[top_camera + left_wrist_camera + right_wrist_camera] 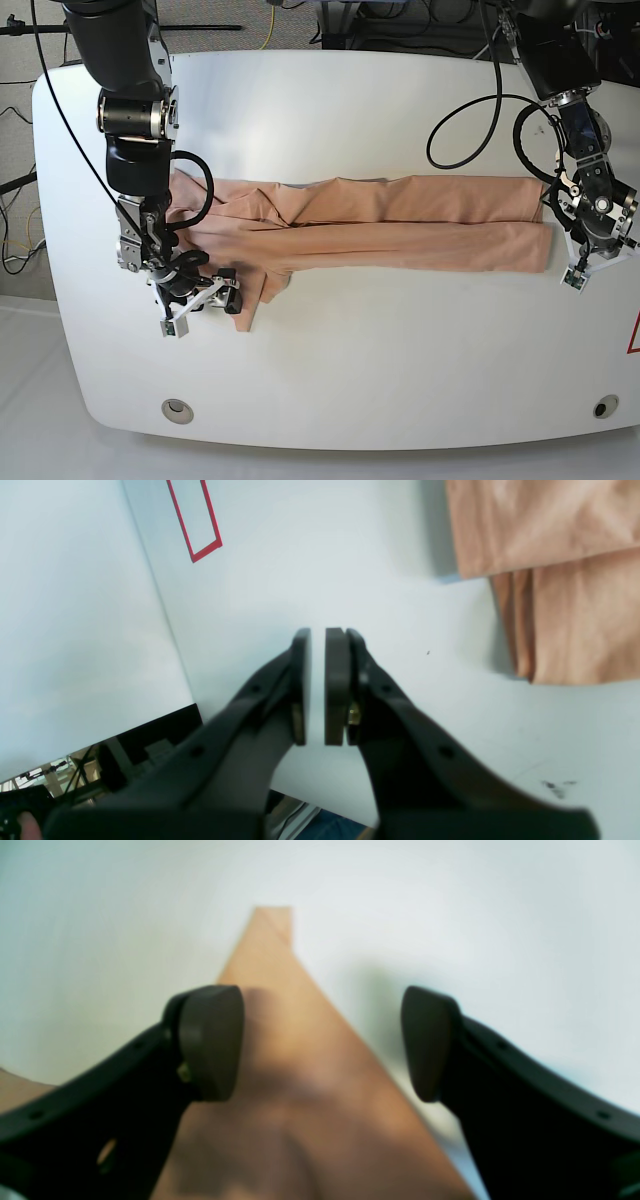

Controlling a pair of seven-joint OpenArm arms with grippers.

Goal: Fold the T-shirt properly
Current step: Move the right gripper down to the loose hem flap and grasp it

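Peach cotton, thin and creased: the T-shirt (pixel 390 225) lying as a long narrow band across the middle of the white table (pixel 340 380), running from near its left edge almost to its right edge, one sleeve flap drooping toward the front edge at the left end.

Nearest in the right wrist view, blurred: two black pads of the right gripper (pixel 322 1042) standing wide apart, clamping nothing, one pad over the cloth (pixel 300 1080), the other over bare table. Beyond them, a tapering strip of shirt reaching away to a squared tip. Seen only from the base view: this gripper (pixel 222 282) poised at the shirt's left end, by the drooping sleeve.

Nearest in the left wrist view: the left gripper (pixel 318 687), pads almost together with a thin slit of white between, gripping nothing. Farther off, at upper right, the shirt's folded layers (pixel 560 580), cut off by the frame and apart from the pads. At the top, a red tape outline (pixel 196 520) on the table, its top cropped. From the base view, this gripper (pixel 580 262) just beside the shirt's right end, near the table's right edge.

Logo not visible anywhere. Beyond the far edge, cables (pixel 340 15) on grey floor; at lower left of the left wrist view, dim clutter below the table, hard to make out.
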